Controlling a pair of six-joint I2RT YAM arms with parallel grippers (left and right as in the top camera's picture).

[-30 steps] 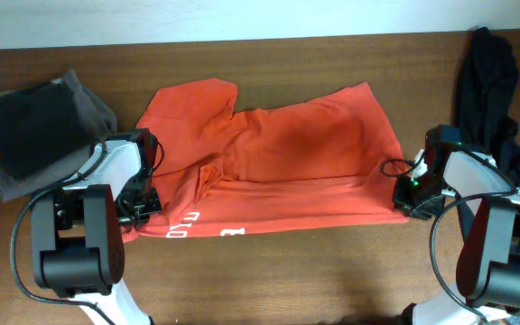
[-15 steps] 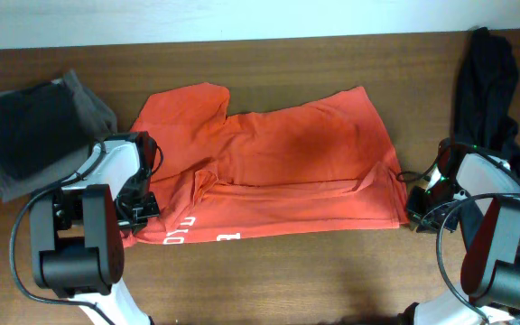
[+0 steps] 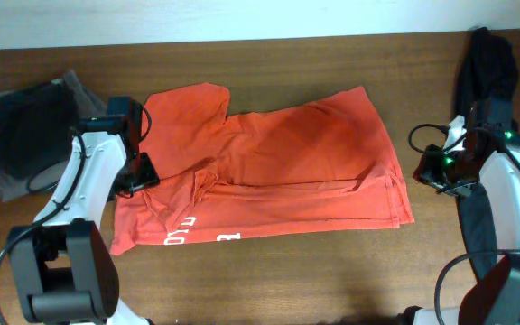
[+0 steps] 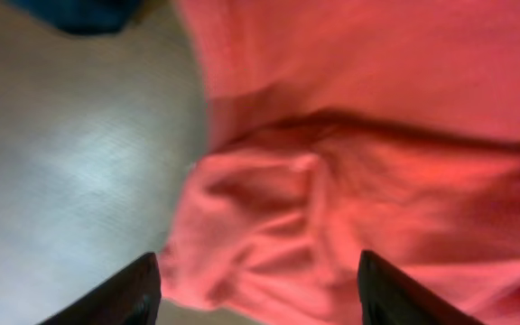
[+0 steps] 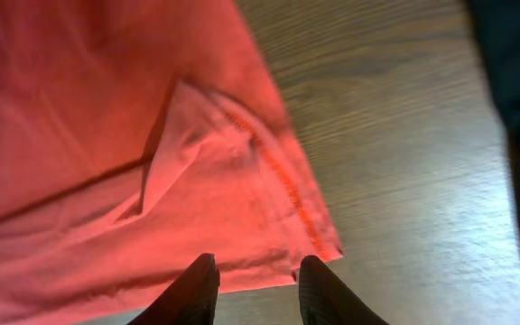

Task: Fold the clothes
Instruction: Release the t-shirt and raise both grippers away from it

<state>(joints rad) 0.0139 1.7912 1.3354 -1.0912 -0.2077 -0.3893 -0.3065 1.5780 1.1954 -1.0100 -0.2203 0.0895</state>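
One red shirt (image 3: 269,171) lay on one tabletop (image 3: 332,280). There was also one black garment (image 3: 486,77), one dark pile (image 3: 25,131), and two tools: left tool (image 4: 262,291), right tool (image 5: 255,291).

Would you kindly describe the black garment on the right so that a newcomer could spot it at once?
On the brown wooden table, look past the red-orange T-shirt spread across the middle to the far right corner. The black garment lies there, limp and crumpled. Unlike the dark clothes at the left edge, it is not folded into a stack.
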